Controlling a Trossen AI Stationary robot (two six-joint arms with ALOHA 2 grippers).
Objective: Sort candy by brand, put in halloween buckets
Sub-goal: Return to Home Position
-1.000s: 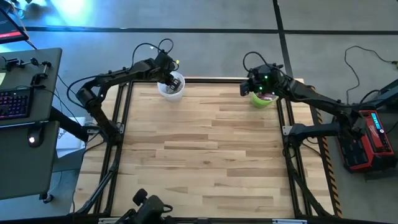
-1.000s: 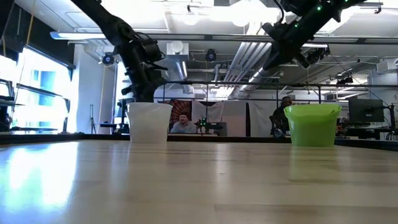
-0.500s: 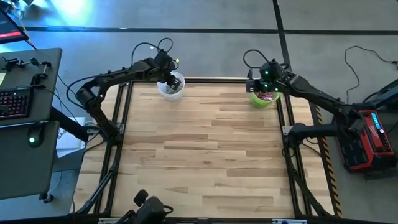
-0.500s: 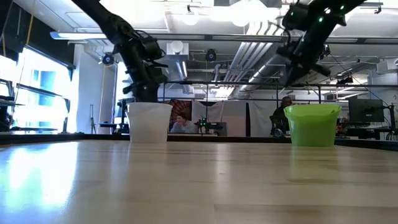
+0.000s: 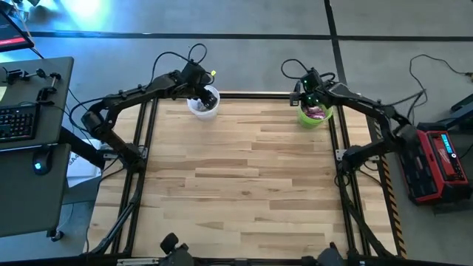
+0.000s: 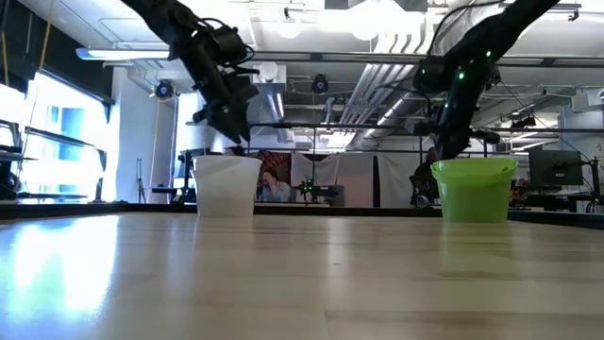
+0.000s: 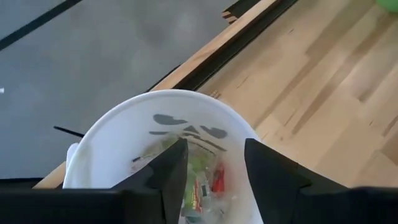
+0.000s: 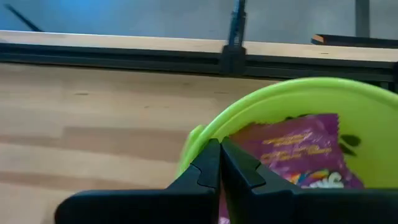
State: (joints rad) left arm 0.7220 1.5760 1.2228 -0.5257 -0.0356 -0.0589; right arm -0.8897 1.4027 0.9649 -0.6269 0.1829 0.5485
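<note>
The white bucket (image 5: pixel 204 102) stands at the table's far left, and several small clear-wrapped candies (image 7: pixel 205 183) lie inside it. My left gripper (image 7: pixel 214 144) hangs open just above its rim (image 7: pixel 124 118), fingers pointing down into it and touching nothing. The lime green bucket (image 5: pixel 303 118) stands at the far right and holds magenta packets (image 5: pixel 318 112). My right gripper (image 8: pixel 221 146) is shut over that bucket's far-left rim (image 8: pixel 205 134), slanting down. My right gripper's shut fingertips stand right beside the left edge of a magenta packet (image 8: pixel 249 140) in the green bucket. The fingers hide that edge. I cannot tell whether they pinch it or only hang in front of it.
Black frame rails (image 5: pixel 148 148) run along the table's sides and far edge. A desk with a keyboard (image 5: pixel 18 122) stands to the left and a red unit (image 5: pixel 440 159) to the right. In the low view, people sit beyond the far edge (image 6: pixel 274 189).
My left gripper has risen out of the white bucket and now hangs just above its rim. My right gripper has swung from left of the green bucket to over it, sinking and tipping more steeply down.
</note>
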